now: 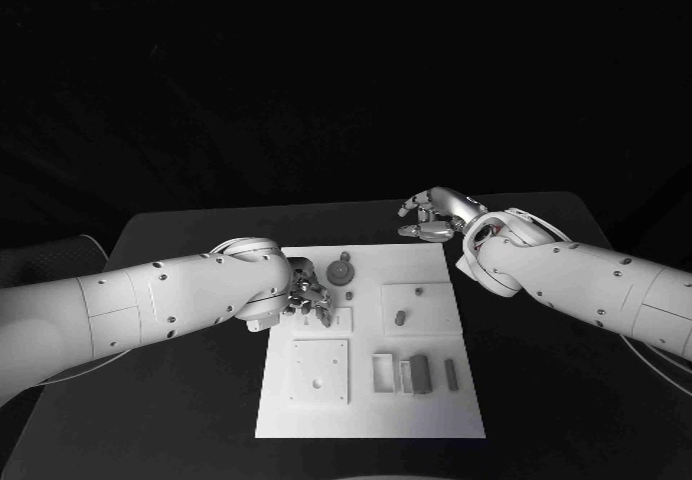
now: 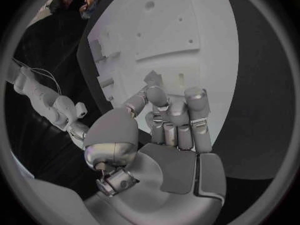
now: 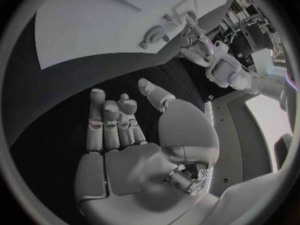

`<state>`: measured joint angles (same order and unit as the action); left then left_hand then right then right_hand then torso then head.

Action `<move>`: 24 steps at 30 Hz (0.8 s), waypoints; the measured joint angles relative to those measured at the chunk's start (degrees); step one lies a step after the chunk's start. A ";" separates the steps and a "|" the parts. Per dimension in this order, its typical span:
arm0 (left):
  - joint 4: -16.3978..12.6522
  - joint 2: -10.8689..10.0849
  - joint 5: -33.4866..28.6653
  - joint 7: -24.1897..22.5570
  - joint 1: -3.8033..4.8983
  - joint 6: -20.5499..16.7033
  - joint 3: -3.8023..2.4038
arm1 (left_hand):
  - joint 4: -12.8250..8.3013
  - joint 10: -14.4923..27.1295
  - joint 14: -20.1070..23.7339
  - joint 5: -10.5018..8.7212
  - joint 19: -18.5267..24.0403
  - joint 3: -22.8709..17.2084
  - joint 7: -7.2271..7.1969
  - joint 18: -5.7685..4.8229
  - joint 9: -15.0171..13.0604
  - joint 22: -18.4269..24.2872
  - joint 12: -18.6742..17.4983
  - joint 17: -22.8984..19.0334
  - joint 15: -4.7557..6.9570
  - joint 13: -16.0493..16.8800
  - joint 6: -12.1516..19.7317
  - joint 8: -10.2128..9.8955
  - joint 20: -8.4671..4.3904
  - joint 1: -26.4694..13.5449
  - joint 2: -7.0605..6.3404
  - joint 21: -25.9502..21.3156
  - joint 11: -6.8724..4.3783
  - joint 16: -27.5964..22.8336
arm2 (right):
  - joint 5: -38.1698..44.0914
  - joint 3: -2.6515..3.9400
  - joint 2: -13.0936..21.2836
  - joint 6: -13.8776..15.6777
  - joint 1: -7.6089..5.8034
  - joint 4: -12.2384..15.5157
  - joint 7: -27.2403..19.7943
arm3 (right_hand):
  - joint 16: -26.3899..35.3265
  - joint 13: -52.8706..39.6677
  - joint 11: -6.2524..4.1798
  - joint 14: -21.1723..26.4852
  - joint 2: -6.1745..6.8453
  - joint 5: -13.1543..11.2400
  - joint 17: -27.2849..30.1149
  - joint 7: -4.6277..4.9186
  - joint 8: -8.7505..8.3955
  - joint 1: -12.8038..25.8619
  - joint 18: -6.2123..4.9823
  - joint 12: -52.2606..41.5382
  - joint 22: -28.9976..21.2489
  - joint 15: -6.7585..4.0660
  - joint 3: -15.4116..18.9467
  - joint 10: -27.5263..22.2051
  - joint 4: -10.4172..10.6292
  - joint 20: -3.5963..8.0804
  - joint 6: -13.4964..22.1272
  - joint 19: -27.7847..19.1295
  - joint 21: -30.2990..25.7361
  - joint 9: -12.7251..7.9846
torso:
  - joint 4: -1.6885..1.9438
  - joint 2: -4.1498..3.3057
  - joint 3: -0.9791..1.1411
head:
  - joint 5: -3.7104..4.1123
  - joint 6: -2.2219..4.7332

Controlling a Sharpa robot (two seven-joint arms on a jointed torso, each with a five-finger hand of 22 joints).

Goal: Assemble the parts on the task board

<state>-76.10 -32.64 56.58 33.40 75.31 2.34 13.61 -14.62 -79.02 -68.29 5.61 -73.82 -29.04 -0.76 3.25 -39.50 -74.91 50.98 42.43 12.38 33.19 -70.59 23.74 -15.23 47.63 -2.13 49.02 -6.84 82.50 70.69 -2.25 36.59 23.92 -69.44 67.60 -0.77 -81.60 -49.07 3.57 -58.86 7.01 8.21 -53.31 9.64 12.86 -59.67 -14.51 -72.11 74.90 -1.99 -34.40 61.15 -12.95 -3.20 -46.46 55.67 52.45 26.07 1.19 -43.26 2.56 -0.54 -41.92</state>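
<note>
The white task board [image 1: 433, 400] lies in the middle of the black table. Grey parts rest on it: a round gear-like piece [image 1: 339, 272], a square plate with two pegs [image 1: 418, 305], a larger flat plate [image 1: 320, 370] and several upright blocks [image 1: 420, 373]. My left hand [image 1: 307, 292] hovers low over the board's left upper area, fingers curled together. Its fingertips [image 2: 156, 95] sit right against a small grey part [image 2: 152, 78]; whether they pinch it is unclear. My right hand [image 1: 433, 213] hangs past the board's far right corner over bare table, its fingers [image 3: 109, 120] half curled around nothing.
Black tabletop [image 1: 548, 400] surrounds the board on every side. In the right wrist view the board [image 3: 94, 25] lies beyond the fingertips, with the left hand [image 3: 195, 40] over it. A thin cable [image 1: 656, 365] runs under the right arm near the table's right edge.
</note>
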 measured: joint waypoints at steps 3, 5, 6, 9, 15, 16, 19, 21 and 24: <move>0.00 -0.07 0.01 -0.11 -0.04 -0.24 0.00 | 0.37 0.00 0.01 0.00 0.00 0.03 -0.02 0.00 0.15 0.00 0.00 0.00 -0.01 0.00 0.02 -0.08 0.00 -0.22 -0.22 0.00 0.00 0.00 | 0.00 0.00 0.02 0.00 0.00 0.00 0.00 | 0.00 0.00 0.00 0.00 0.00 0.00 0.00 -0.01 0.00 0.00 -0.02 0.00 0.00 0.01 0.00 0.00 0.00 0.00 0.00 0.00 0.00 0.00 | -0.01 0.01 0.00 | 0.00 0.02; 0.00 -0.12 0.01 -0.17 -0.06 -0.32 0.00 | 0.46 0.00 0.01 0.00 0.00 0.13 -0.08 0.00 0.17 0.00 0.00 0.00 -0.01 -0.06 0.07 -0.16 0.00 -0.44 -0.44 0.00 0.00 0.00 | 0.00 0.00 0.05 0.00 0.00 0.00 0.00 | 0.00 0.00 0.00 0.01 0.00 0.00 0.00 -0.01 0.00 0.00 -0.02 0.00 0.00 0.01 0.00 0.00 0.00 0.00 -0.01 0.00 0.00 0.00 | -0.02 0.01 0.01 | 0.03 0.02; 0.00 -0.12 0.01 -0.19 -0.06 -0.34 0.00 | 0.46 -0.01 0.01 0.00 0.00 0.13 -0.08 0.00 0.17 0.00 0.00 0.00 -0.01 -0.06 0.08 -0.16 0.00 -0.44 -0.44 0.00 -0.01 0.00 | 0.00 0.00 0.06 0.00 0.00 0.00 0.00 | 0.00 0.00 -0.01 0.01 0.00 0.00 0.00 -0.01 0.00 0.00 -0.02 0.00 0.00 0.01 0.00 0.00 0.00 0.00 -0.01 0.00 0.00 0.00 | -0.02 0.01 0.00 | 0.04 0.03; 0.00 -0.12 0.01 -0.26 -0.06 -0.35 0.00 | 0.46 -0.01 0.01 0.00 0.00 0.13 -0.09 0.00 0.15 0.00 0.00 0.00 -0.02 -0.06 0.08 -0.16 0.00 -0.44 -0.44 0.00 -0.01 0.00 | 0.00 0.00 0.07 0.00 0.00 0.00 0.00 | 0.00 0.00 -0.01 0.01 0.00 0.00 0.00 0.01 0.00 0.00 -0.02 0.00 0.00 0.02 0.00 0.01 0.00 0.00 0.02 0.00 0.00 0.00 | -0.03 0.01 0.00 | 0.08 0.02; -0.15 -0.10 -0.02 -0.37 -0.05 -0.28 -0.03 | 0.54 -0.01 0.03 0.00 0.00 0.05 -0.12 0.00 0.13 0.00 0.00 0.00 -0.03 -0.06 0.10 -0.15 0.01 -0.23 -0.64 0.00 -0.01 0.00 | 0.00 0.00 0.08 -0.01 0.01 0.00 0.01 | 0.00 -0.01 -0.02 0.02 0.00 0.00 0.00 0.05 0.00 0.00 0.00 0.00 0.00 0.02 0.00 0.02 0.00 0.00 0.24 0.00 0.00 0.00 | -0.03 0.01 -0.01 | 0.13 -0.04; -0.15 -0.10 -0.04 -0.39 -0.04 -0.27 -0.03 | 0.61 -0.02 0.03 0.00 0.00 -0.03 -0.13 0.00 0.13 0.00 0.22 0.00 -0.04 -0.06 0.11 -0.15 0.01 -0.20 -0.68 0.00 -0.01 0.00 | 0.00 0.00 0.09 -0.01 0.01 0.00 0.01 | 0.00 -0.01 -0.02 0.02 0.00 0.00 0.00 0.05 0.00 0.00 0.00 0.00 0.00 0.02 0.00 0.02 0.00 0.00 0.24 0.00 0.00 0.00 | -0.03 0.01 -0.02 | 0.15 -0.04; -0.15 -0.08 -0.10 -0.44 -0.04 -0.21 -0.03 | 0.61 -0.02 0.10 0.00 0.00 -0.03 -0.19 0.00 0.13 0.00 0.22 0.00 -0.11 -0.06 0.16 -0.14 0.01 -0.20 -0.67 0.00 -0.02 0.00 | 0.00 0.00 0.10 -0.01 0.02 0.00 0.01 | 0.00 0.04 -0.07 0.03 0.00 0.00 0.00 0.05 0.00 0.00 0.02 0.00 0.00 0.03 0.00 0.07 0.00 0.00 0.24 0.00 0.00 0.00 | -0.03 0.02 -0.03 | 0.17 -0.08; -0.16 -0.06 -0.13 -0.47 -0.04 -0.19 -0.03 | 0.61 -0.02 0.10 0.00 0.00 -0.03 -0.19 0.00 0.13 0.01 0.22 0.00 -0.11 -0.06 0.16 -0.14 0.01 -0.20 -0.67 0.00 -0.02 0.00 | 0.00 0.00 0.10 -0.01 0.02 0.00 0.01 | 0.00 0.04 0.02 0.08 0.00 0.00 -0.01 0.05 0.00 0.00 0.02 0.00 0.00 0.08 0.00 -0.02 0.00 0.00 0.24 0.00 0.00 0.00 | -0.03 0.03 -0.03 | 0.17 -0.10; -0.25 -0.01 -0.18 -0.51 -0.08 -0.13 -0.03 | 0.61 -0.02 0.11 0.00 0.00 -0.03 -0.20 0.00 0.16 0.01 0.22 0.00 -0.12 -0.06 0.16 -0.16 0.01 -0.20 -0.67 0.00 -0.02 0.00 | 0.00 0.00 0.10 -0.01 0.02 0.02 0.01 | 0.00 0.04 0.12 0.10 0.00 0.00 -0.01 0.04 0.00 0.00 0.05 0.00 0.00 0.10 0.00 -0.12 0.00 0.00 0.25 0.00 0.00 -0.04 | 0.01 0.04 -0.03 | 0.17 -0.12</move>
<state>-76.35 -32.65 56.40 32.89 75.23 2.21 13.58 -14.00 -79.04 -68.17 5.60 -73.83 -29.07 -0.96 3.26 -39.34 -74.90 51.20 42.42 12.25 33.14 -70.43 23.58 -15.22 47.43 -2.80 49.01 -6.86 82.50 70.69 -2.25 36.69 23.91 -69.42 67.62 -0.75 -81.60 -49.02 3.69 -58.75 7.01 8.21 -53.31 9.68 12.86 -59.67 -14.46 -72.11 74.90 -1.88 -34.40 61.03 -12.96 -3.20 -46.21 55.67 52.45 26.02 1.20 -43.22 2.53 -0.37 -42.03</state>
